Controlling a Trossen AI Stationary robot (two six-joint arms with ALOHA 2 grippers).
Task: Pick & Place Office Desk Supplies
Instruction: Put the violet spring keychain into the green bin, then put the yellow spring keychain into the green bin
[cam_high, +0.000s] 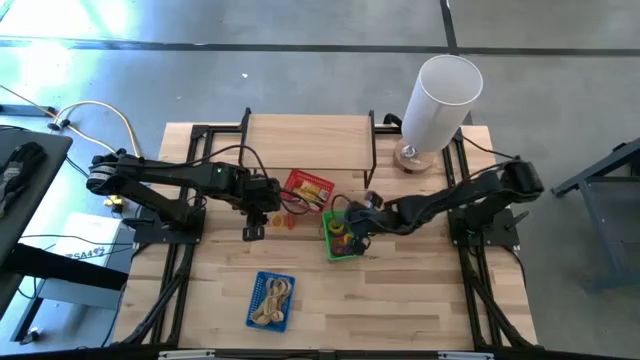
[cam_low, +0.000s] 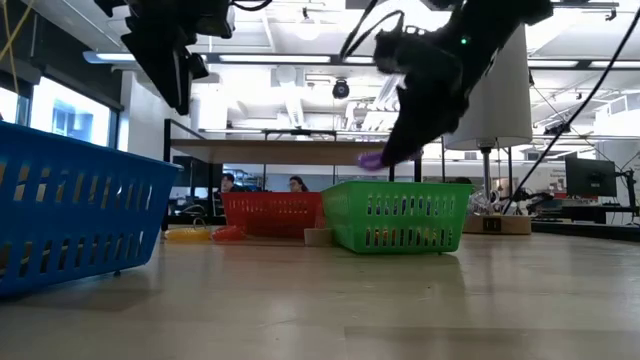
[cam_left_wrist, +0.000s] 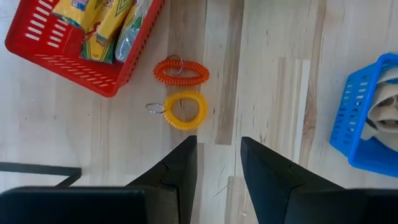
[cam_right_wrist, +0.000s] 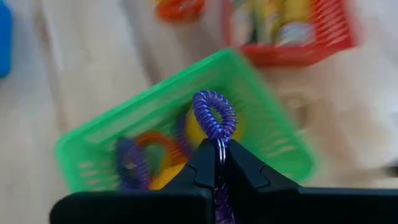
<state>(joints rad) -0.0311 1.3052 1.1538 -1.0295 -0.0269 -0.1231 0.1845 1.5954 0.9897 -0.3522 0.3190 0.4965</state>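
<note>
A purple coil loop sits in my shut right gripper, which hangs above the green basket; in the low view the loop shows just over the basket's rim. Several coloured coil loops lie inside that basket. An orange coil loop and a yellow one lie flat on the table beside the red basket. My left gripper is open above the bare table, short of the yellow loop, with nothing between its fingers. My right gripper pinches the purple coil loop between its two fingers at the part beside its small metal ring. The rest of the loop sticks out past the fingertips. The fingers slant downward, and the loop is lifted clear over the green basket.
The red basket holds yellow packets. A blue basket with pale bands stands near the table's front. A tall white cylinder stands at the back right. A black frame edges the far side.
</note>
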